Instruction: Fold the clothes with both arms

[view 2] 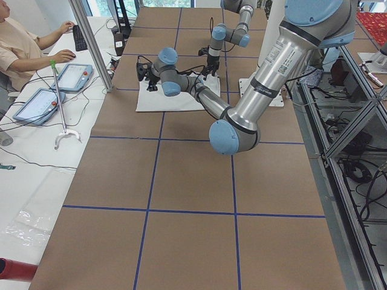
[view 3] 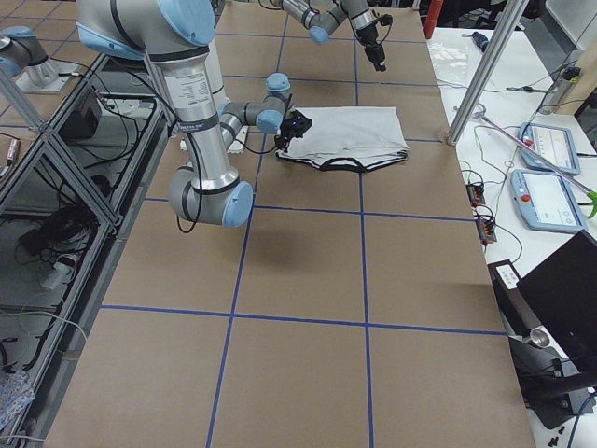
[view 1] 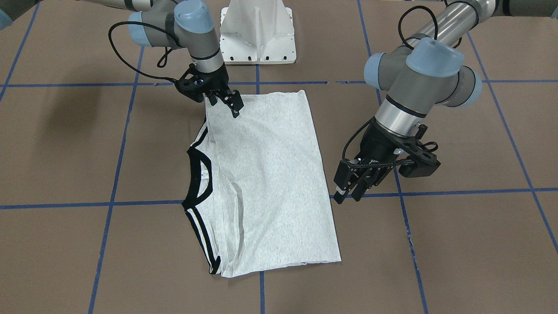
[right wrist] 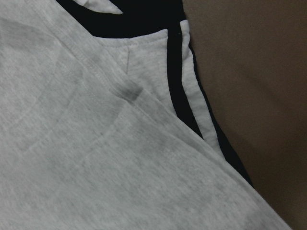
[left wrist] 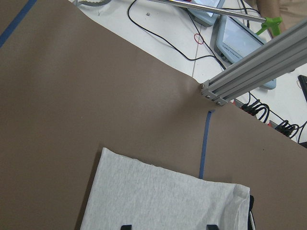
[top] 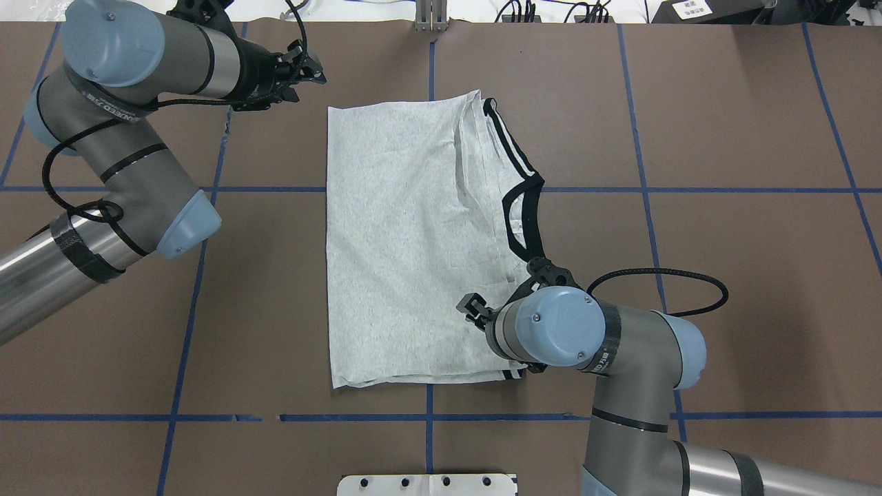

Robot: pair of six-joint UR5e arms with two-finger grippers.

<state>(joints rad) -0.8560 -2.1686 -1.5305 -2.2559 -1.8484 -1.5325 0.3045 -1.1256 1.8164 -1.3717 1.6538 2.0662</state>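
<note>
Black fingers [left wrist: 125, 226] of the left gripper [view 1: 350, 196] showed as two tips set apart at the bottom edge of its wrist view, released and holding nothing. In the front-facing view that gripper hung at centre right, just off the long right edge of the T-shirt [view 1: 270, 174], over bare desk [view 1: 457, 244]. The right gripper [view 1: 225, 106] sat at upper centre-left, its fingers down at the T-shirt's top left corner. They were open, not clenched on the cloth. Its wrist view gave only grey fabric and black stripes close up. The T-shirt lay flat in the middle of the frame, folded to a long rectangle, plain grey side up, with the black neckband [view 1: 198, 179] and striped sleeve hem [view 1: 205, 244] along its left edge. Blue tape lines [view 1: 479, 191] crossed the brown desk. The left arm [view 1: 418, 83] came in from the upper right and the right arm [view 1: 192, 26] from the upper left, a white pedestal [view 1: 257, 35] between them.
</note>
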